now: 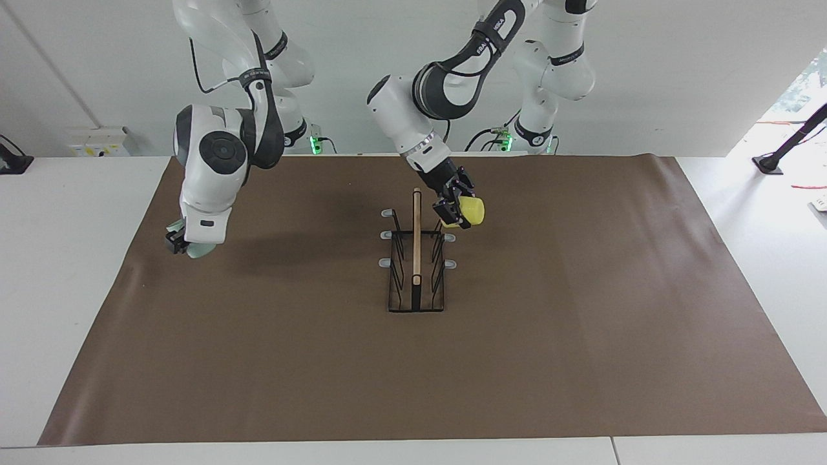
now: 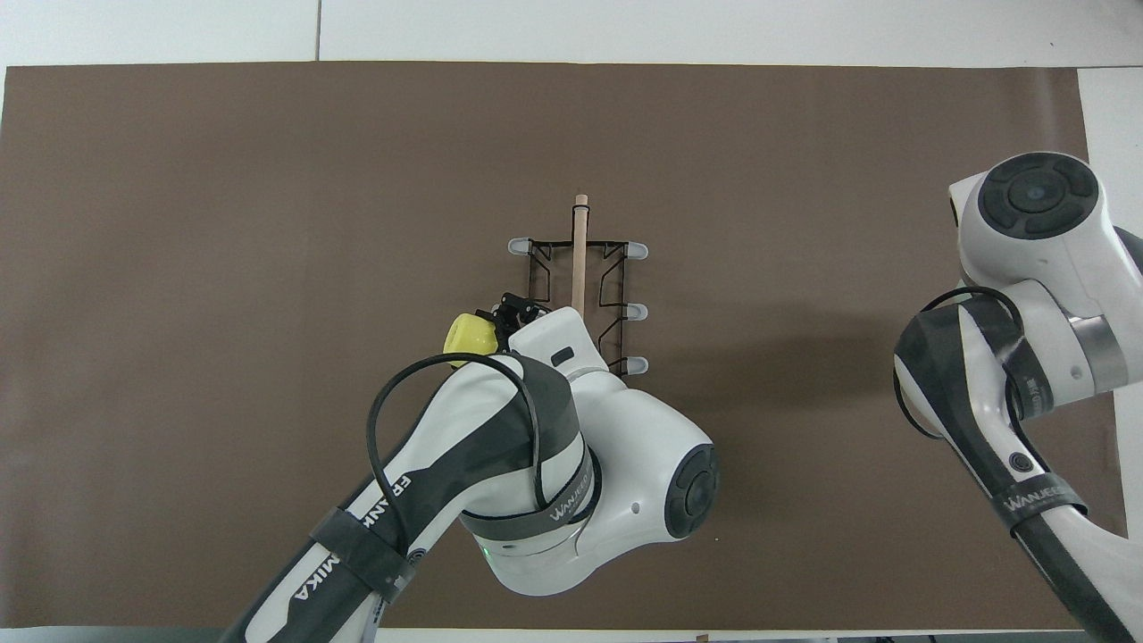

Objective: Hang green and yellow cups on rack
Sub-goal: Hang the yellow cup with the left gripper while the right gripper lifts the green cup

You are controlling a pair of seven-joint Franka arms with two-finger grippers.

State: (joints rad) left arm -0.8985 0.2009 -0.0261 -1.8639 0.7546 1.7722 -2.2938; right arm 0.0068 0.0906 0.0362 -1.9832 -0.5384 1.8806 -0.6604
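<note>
Facing view, centre frame: the left gripper [image 1: 454, 205] pinched the yellow cup [image 1: 470, 212] tilted beside the rack [image 1: 417, 258], apparently to meet a prong; at the frame's left the right gripper [image 1: 183, 244] clasped the green cup [image 1: 197, 247], waiting.

A brown mat [image 1: 581, 361] (possibly paper) covers the white table [image 1: 64, 258].

Quick count: two cups total, one yellow cup [image 1: 472, 212] and one pale green cup [image 1: 201, 249]. One rack [image 1: 417, 268] with one wooden centre bar and six grey-tipped prongs, though I can only spot five. Two robot arms, one brown mat [image 1: 581, 336].
</note>
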